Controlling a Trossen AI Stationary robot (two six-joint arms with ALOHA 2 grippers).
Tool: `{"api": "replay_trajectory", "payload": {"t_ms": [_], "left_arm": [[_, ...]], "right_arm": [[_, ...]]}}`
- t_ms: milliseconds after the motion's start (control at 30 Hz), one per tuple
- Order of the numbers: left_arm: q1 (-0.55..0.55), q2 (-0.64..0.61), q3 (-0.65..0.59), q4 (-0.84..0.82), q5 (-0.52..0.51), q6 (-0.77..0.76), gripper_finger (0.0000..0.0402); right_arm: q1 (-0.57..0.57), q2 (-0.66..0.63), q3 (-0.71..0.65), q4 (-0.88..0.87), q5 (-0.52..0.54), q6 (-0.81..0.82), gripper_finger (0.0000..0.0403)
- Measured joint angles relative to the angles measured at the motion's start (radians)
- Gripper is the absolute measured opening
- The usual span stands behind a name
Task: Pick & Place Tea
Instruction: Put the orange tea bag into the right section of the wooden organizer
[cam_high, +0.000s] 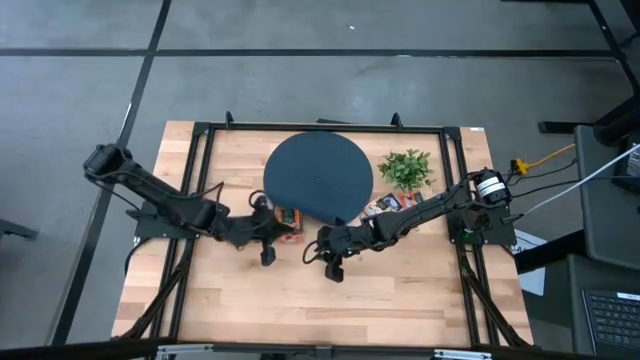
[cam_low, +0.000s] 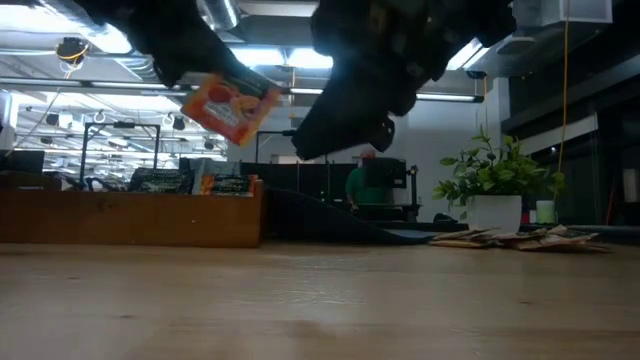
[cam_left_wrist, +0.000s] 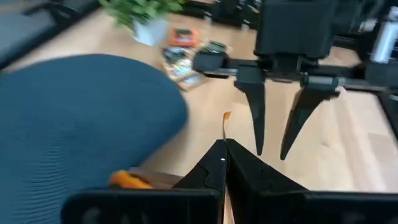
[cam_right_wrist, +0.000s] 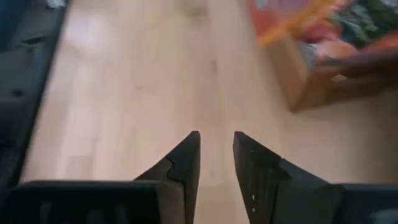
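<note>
An orange-red tea sachet (cam_low: 232, 105) hangs in the air over the table's middle, with my left gripper (cam_left_wrist: 224, 144) shut on it. My right gripper (cam_right_wrist: 216, 146) faces it a short way off, open, with nothing between its fingers (cam_left_wrist: 256, 118). A low wooden box (cam_high: 287, 218) just near of the round dark disc (cam_high: 318, 178) holds more orange and green sachets (cam_right_wrist: 329, 37). Several loose sachets (cam_high: 390, 203) lie flat on the table beside the potted plant (cam_high: 405, 168). My left gripper pinches the orange-red sachet between its two fingers near the sachet's upper left edge (cam_low: 205, 90). The fingers come from the table's left, slanting down. In the left wrist view the sachet shows edge-on (cam_left_wrist: 225, 124), sticking out past the fingertips. It hangs tilted, clear of the table.
The dark disc fills the far middle of the table, the plant stands to its right. A black frame (cam_high: 200, 135) runs round the tabletop. Bare wood (cam_high: 320, 310) lies toward the near edge. A person (cam_low: 368, 185) shows in the room beyond.
</note>
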Motion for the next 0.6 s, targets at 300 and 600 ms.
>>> {"api": "replay_trajectory", "payload": {"t_ms": [300, 600], "left_arm": [[-0.073, 0.035, 0.0, -0.093, -0.279, -0.124, 0.0001], [-0.086, 0.1, 0.0, -0.146, -0.384, -0.264, 0.0001]], "right_arm": [[0.002, 0.0, 0.0, -0.031, 0.097, 0.016, 0.0094], [0.002, 0.0, 0.0, -0.031, 0.097, 0.016, 0.0094]]}}
